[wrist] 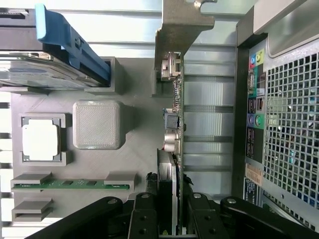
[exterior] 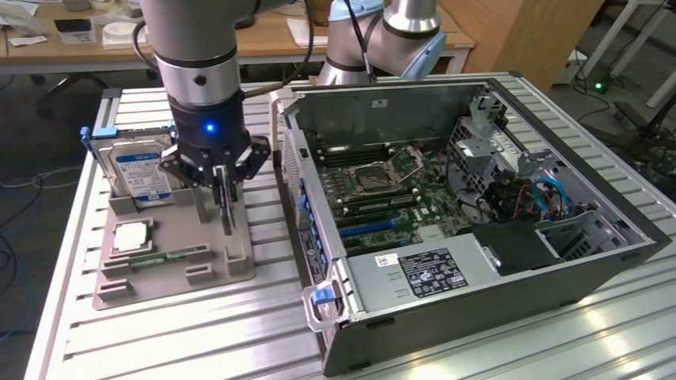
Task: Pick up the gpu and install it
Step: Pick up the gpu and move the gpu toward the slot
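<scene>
The two black fingers (wrist: 143, 221) are opening on both sides of the gpu (wrist: 172, 119), letting go of the thin card between them. The gripper (exterior: 220, 184) hangs at the left middle of the exterior view, pointing straight down. The gpu (exterior: 226, 215) stands on its edge under it, long and thin. Its silver bracket (wrist: 182, 35) is at the end far from the fingers.

The bottom of the card is down at the gray holder (exterior: 211, 265), and it may be just touching it, but that is hard to see. On the same holder, to the exterior view's left of the card, a silver hard drive (exterior: 138, 170) with a blue label stands up in its slot. In front of it, a square chip (exterior: 132, 236) lies flat in a little frame. A narrow green memory stick (exterior: 161, 257) lies just below the chip.

On the exterior view's right, a big computer case (exterior: 507, 293) lies open on its side, just beside the holder. Its green board (exterior: 391, 190) shows inside. Holder and case both sit on a ribbed metal table (exterior: 190, 332)
</scene>
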{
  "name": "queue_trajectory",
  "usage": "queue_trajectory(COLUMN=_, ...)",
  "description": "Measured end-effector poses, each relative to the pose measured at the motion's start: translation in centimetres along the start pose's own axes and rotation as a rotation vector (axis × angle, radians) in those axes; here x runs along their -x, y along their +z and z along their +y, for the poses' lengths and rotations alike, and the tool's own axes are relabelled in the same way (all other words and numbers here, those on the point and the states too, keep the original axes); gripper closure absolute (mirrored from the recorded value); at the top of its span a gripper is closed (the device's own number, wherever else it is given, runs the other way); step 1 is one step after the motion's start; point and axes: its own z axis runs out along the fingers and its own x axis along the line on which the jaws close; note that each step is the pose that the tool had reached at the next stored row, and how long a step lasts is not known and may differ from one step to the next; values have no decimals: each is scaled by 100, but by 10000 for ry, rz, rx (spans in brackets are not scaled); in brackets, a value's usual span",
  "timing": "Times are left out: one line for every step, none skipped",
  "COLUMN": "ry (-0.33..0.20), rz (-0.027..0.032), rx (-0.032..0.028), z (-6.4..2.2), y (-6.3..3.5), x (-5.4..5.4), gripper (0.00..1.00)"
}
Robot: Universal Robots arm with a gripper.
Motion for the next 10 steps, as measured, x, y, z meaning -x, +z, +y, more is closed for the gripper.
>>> queue_trajectory(ry=0, rz=0, rx=0, z=0, y=-6, x=0, gripper=73)
queue_trajectory(ry=0, rz=-1, rx=0, z=0, y=-12, x=0, gripper=73)
queue_trajectory(ry=0, rz=-1, rx=1, z=1, y=-19, x=0, gripper=73)
queue_trajectory(ry=0, rz=-1, rx=1, z=1, y=-26, x=0, gripper=73)
queue_trajectory(ry=0, rz=0, rx=1, z=1, y=-31, x=0, gripper=73)
queue_trajectory(ry=0, rz=-2, rx=2, z=1, y=-35, x=1, gripper=73)
queue_trajectory(ry=0, rz=-3, rx=2, z=1, y=-37, x=1, gripper=73)
queue_trajectory(ry=0, rz=0, rx=1, z=1, y=-43, x=0, gripper=73)
queue_trajectory(ry=0, rz=0, rx=0, z=1, y=-49, x=0, gripper=73)
queue_trajectory(ry=0, rz=0, rx=0, z=1, y=-55, x=0, gripper=73)
